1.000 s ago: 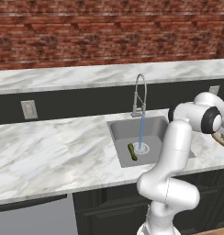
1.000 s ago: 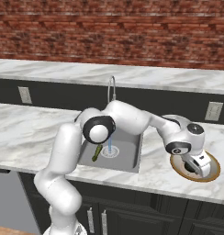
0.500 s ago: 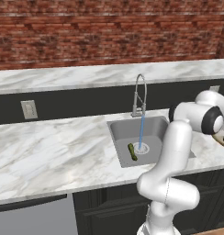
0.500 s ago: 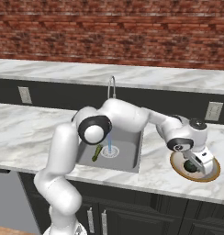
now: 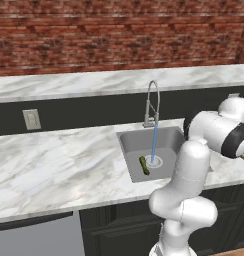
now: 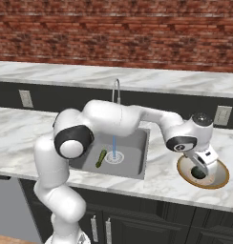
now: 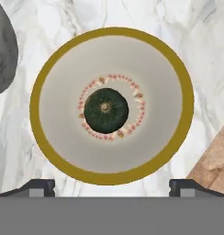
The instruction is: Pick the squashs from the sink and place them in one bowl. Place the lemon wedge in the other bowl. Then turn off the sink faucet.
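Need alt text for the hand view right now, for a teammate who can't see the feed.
Looking straight down, a round dark green squash sits in the centre of a shallow bowl with a tan rim, on white marble counter. The open gripper hangs above it, holding nothing, its two dark fingertips wide apart at the bottom. A grey bowl's edge shows at upper left.

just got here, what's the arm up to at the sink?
The arm is sorting produce out of the sink into bowls. Its claw hangs open over the tan-rimmed bowl on the counter right of the sink, and the round dark green squash sits in the middle of that bowl, apart from the claw. The slim green squash lies in the basin beside the drain. The faucet is running.
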